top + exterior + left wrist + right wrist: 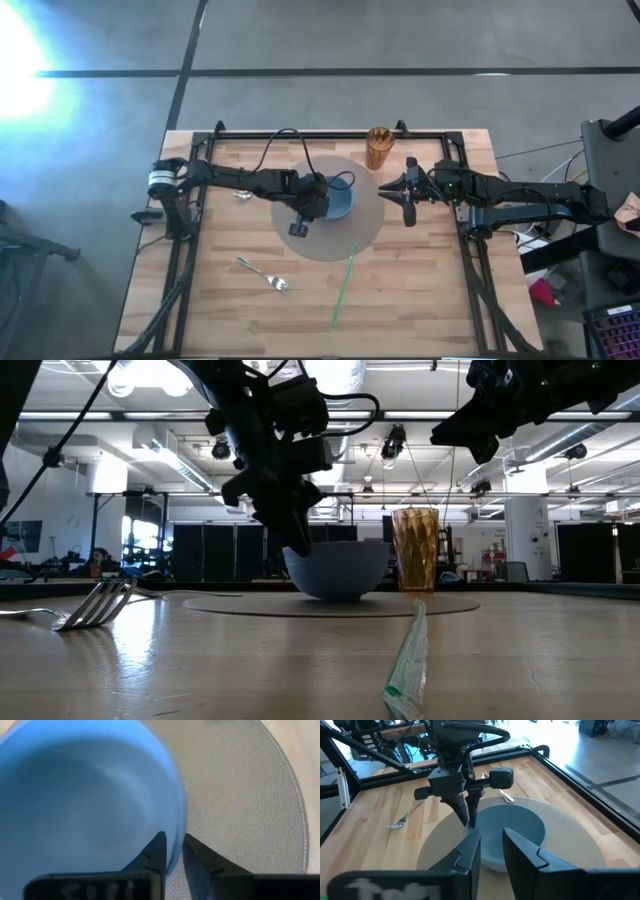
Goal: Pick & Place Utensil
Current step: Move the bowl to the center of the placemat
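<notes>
Currently, high view: left pincer (312, 207) sits at the bowl's (338, 200) left rim on the mat (325, 240); right pincer (409, 205) hovers right of the mat, nothing held. Fork (263, 274) lies near-left, straw (343, 285) near-centre, cup (379, 147) far.

Low view: left pincer meets the bowl rim.

Left wrist: fingers (155, 852) narrow, straddling the wall. Seat both sides squarely before lifting, or it'll slip.

Counted: one blue bowl (338, 200), one round grey mat (330, 240), one amber cup (379, 147), one fork (262, 274), one spoon (243, 196), one green straw (343, 287).
</notes>
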